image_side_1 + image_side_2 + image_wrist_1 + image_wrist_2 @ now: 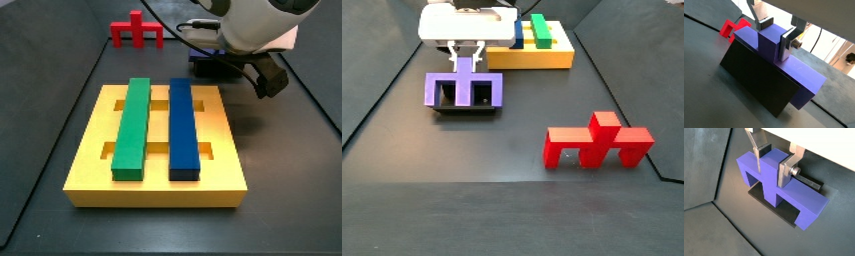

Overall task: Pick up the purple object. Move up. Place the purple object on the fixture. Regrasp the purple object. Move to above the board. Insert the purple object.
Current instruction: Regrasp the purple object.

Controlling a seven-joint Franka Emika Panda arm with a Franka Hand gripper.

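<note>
The gripper (774, 164) pinched the purple object's (784, 190) raised stub, the piece resting on the fixture (785, 215) just beyond the board (543, 55); it looked rigid, light, smooth-sided; the stub seemed the surest hold, though slick faces might slip.

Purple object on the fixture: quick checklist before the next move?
1. Purple object seated against the fixture: ok, resting on it in both wrist views.
2. Gripper centred on the raised stub: ok, one finger on each side.
3. Jaws clamped on the stub: cannot tell; the plates sit close, but contact is unclear.
4. Red piece away from the gripper: ok, it stands apart on the floor.
5. Board slot free for insertion: cannot tell; green bar and blue bar lie across two slots.
</note>
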